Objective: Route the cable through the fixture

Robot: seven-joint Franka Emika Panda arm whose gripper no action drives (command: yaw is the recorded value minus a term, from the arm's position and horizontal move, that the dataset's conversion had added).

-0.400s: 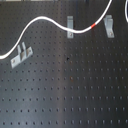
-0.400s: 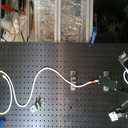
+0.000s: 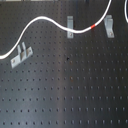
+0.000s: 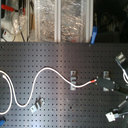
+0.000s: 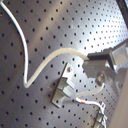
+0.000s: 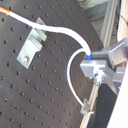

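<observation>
The white cable (image 3: 37, 20) snakes in from the first exterior view's left and crosses the middle clip (image 3: 70, 27). Its red band (image 3: 94, 25) lies beyond that clip, then the cable climbs up past the fixture (image 3: 109, 26), a narrow slanted grey clip. In the second wrist view the cable (image 6: 55, 30) passes close by the fixture's (image 6: 31, 42) upper end; I cannot tell if it sits in the slot. My gripper (image 6: 92, 62) is shut on the cable beyond the fixture, and it shows in the first wrist view (image 5: 94, 62) too. A slack loop (image 6: 72, 80) hangs below the grip.
A twin-pronged silver bracket (image 3: 21, 54) stands at the first exterior view's left on the black perforated board (image 3: 65, 90). In the second exterior view the arm's parts (image 4: 120, 62) fill the right edge, and clutter (image 4: 45, 20) lies behind the board.
</observation>
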